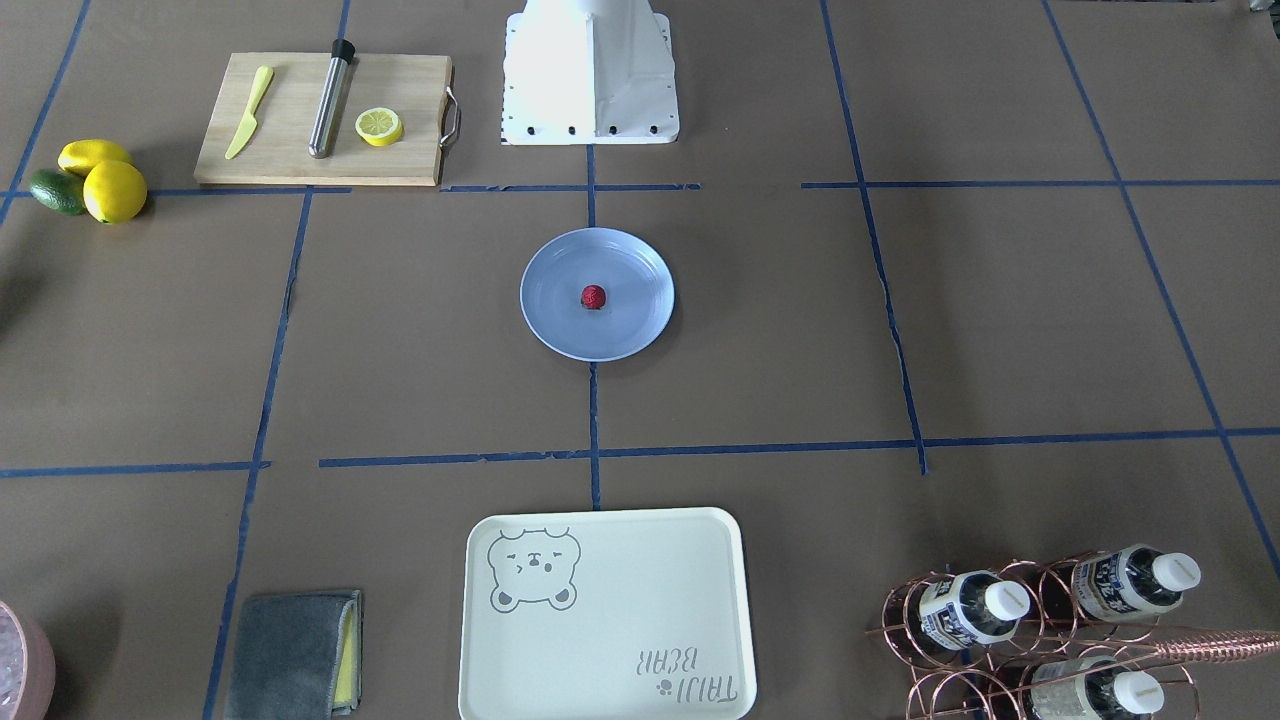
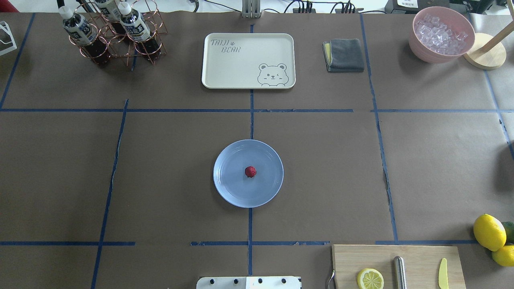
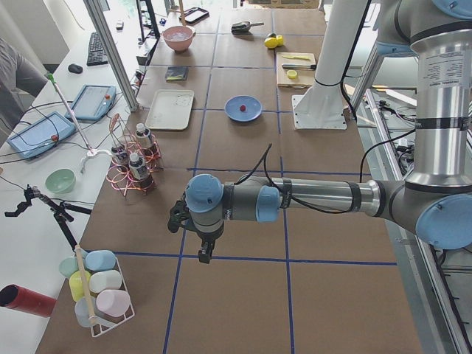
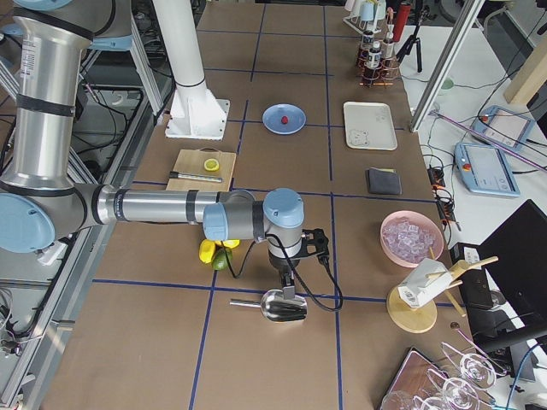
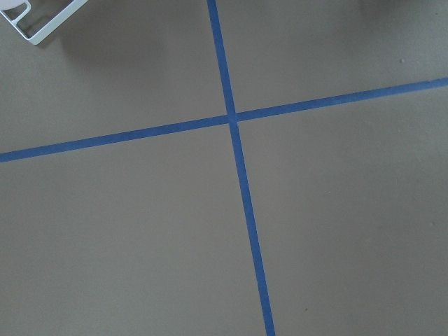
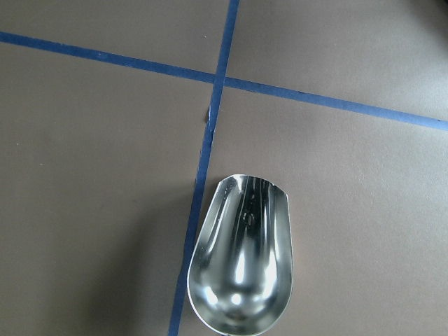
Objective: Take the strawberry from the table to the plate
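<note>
I find the strawberry (image 2: 250,171) lying on the plate (image 2: 227,192), almost at its centre and well apart from the raised rim. The plate stands in the middle of the tabletop (image 2: 160,180), on the blue tape line that runs from the robot's edge to the far edge. By my judgement the placing is done: a berry in the flat middle has the least chance to roll off.

The berry is very small, dark red and roundish, with a rough, bumpy skin. It stands out strongly against the glossy pale blue of the plate. It looks whole, not squashed.

Both arms are far from the plate, I think so that nothing can knock it. The left fingers (image 3: 204,254) hang over bare paper near the tabletop's left end, and its wrist camera shows only crossing tape and the corner of a white rack. The right fingers (image 4: 287,282) hang near the right end, above a metal scoop (image 6: 241,262) lying on the paper. Only the side cameras show them, so I cannot tell if either pair is spread or pressed together.
</note>
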